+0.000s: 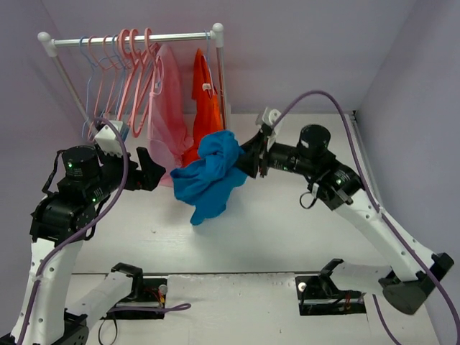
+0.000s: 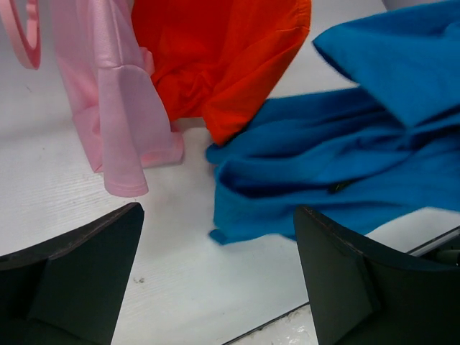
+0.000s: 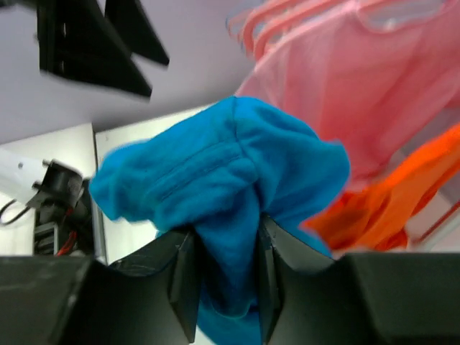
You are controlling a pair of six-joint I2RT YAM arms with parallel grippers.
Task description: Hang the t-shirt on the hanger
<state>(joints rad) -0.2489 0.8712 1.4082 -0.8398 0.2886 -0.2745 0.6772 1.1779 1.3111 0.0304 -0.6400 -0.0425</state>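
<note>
The bright blue t-shirt point(image 1: 208, 176) hangs bunched in the air in front of the rack, and a fold of it point(image 3: 215, 165) is pinched between the jaws of my right gripper point(image 1: 248, 159) point(image 3: 224, 280), which is shut on it. My left gripper point(image 1: 154, 172) point(image 2: 215, 273) stands wide open just left of the t-shirt point(image 2: 345, 165), high over the table, with nothing between its fingers. The pale blue hanger point(image 1: 91, 75) hangs at the left end of the rail, apart from both grippers.
A white rack point(image 1: 136, 39) at the back holds several pink hangers point(image 1: 136, 72), a pale pink garment point(image 1: 167, 115) point(image 2: 115, 108) and an orange garment point(image 1: 207, 108) point(image 2: 215, 57) directly behind the t-shirt. Walls close in at the back and on both sides.
</note>
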